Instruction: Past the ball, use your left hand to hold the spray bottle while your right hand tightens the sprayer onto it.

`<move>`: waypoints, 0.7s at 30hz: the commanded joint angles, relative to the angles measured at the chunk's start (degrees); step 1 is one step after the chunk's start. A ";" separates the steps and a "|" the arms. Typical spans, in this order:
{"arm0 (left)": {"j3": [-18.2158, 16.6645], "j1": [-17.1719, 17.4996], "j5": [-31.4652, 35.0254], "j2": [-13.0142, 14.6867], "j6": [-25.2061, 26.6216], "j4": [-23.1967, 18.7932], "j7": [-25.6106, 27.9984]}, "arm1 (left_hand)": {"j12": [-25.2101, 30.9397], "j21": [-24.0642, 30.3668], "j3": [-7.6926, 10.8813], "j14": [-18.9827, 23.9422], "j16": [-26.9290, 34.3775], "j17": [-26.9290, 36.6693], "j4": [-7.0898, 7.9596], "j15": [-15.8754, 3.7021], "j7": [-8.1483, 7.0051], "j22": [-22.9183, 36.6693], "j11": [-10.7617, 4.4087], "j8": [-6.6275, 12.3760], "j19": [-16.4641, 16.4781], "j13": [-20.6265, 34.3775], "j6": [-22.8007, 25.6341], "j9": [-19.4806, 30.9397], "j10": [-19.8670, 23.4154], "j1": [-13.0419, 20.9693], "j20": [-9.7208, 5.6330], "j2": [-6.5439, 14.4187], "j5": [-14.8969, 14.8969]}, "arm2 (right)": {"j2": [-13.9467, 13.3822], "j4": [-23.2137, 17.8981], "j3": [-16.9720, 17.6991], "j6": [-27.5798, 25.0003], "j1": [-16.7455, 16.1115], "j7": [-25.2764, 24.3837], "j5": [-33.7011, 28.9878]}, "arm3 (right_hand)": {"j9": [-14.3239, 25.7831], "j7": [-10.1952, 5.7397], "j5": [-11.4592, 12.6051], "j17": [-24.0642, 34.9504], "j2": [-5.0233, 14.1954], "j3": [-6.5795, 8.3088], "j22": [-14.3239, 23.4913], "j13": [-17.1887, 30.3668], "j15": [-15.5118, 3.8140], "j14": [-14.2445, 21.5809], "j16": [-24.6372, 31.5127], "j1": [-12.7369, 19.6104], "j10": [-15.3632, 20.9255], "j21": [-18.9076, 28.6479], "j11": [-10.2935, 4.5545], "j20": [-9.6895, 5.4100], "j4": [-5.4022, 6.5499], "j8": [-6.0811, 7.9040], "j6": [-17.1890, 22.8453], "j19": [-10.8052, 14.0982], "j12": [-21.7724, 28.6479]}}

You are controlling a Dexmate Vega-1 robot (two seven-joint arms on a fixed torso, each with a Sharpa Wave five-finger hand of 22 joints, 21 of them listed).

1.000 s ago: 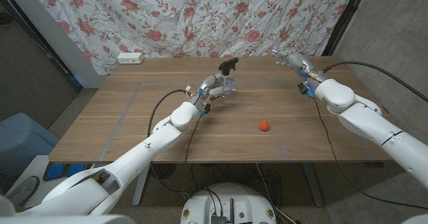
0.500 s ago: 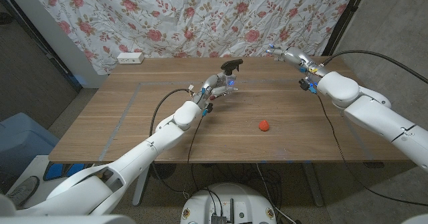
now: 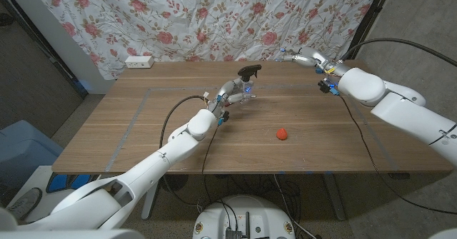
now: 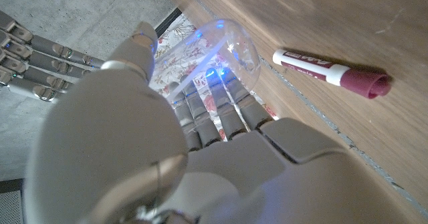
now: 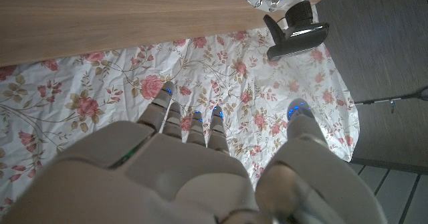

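Right hand has swung in toward the sprayer — fingers apart, empty. Left hand grips the spray bottle above the tabletop, past the ball.

Both arms are clad in smooth white rounded shells, black cables are routed along them, and the left hand and right hand are fitted with grey segmented fingers lit by blue lights.

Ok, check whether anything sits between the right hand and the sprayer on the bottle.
Nothing visible does. The right hand is open above the table's far edge, and the black sprayer tops the spray bottle that the left hand grips. The red ball lies nearer, off that line.
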 commanded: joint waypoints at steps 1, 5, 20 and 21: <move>0.32 0.32 0.52 -0.12 0.46 -0.51 0.48 | -0.11 0.17 -0.33 -0.02 -0.13 0.06 0.12 -8.23 0.20 0.24 0.16 0.43 0.57 0.12 -0.02 0.00 -0.14 1.24 -0.38 2.95 0.20 | -1.99 -5.61 -2.86 -6.34 3.07 3.21 -6.24 | 0.38 0.43 0.85 0.05 -0.09 0.89 0.16 0.28 0.75 -0.62 -0.15 1.44 -1.07 -0.27 0.48 0.51 -0.07 0.38 0.44 -0.12 -0.09; 0.33 0.32 0.61 -0.02 0.63 -0.73 0.48 | -0.06 0.12 -0.30 0.13 -0.17 -0.02 0.18 -8.21 0.13 0.26 0.20 0.46 0.51 0.16 -0.08 -0.10 0.13 1.18 -0.45 3.17 0.22 | -1.44 -4.74 -2.64 -3.41 2.54 2.54 -6.85 | 0.66 0.40 3.44 0.08 0.17 2.63 0.15 0.33 1.10 -1.79 -0.30 5.04 -1.58 -0.20 0.67 1.07 -0.15 0.98 2.07 -0.92 0.26; 0.56 -0.07 0.77 -0.23 0.32 -0.17 0.22 | -0.11 0.05 -0.39 0.56 -0.30 -0.31 0.18 -8.43 0.18 0.31 0.11 0.74 0.50 0.27 0.17 -0.40 0.53 0.99 -0.54 3.46 0.24 | -0.29 -8.69 -7.28 -10.50 7.46 7.64 -15.22 | 1.15 -0.01 5.19 0.13 -2.33 2.93 0.14 0.37 1.45 -2.67 -0.29 7.20 -3.08 -0.32 0.72 1.82 0.05 1.44 3.13 -2.20 0.16; 0.57 -0.09 0.75 -0.26 0.26 -0.09 0.20 | -0.12 0.04 -0.40 0.58 -0.30 -0.32 0.13 -8.48 0.26 0.31 0.03 0.77 0.49 0.28 0.21 -0.42 0.55 1.05 -0.57 3.44 0.24 | -0.10 -8.81 -7.70 -10.90 7.93 8.18 -15.74 | 1.18 0.04 5.15 0.14 -2.55 2.83 0.15 0.37 1.46 -2.63 -0.25 7.12 -3.10 -0.30 0.75 1.85 0.12 1.54 3.36 -2.22 0.18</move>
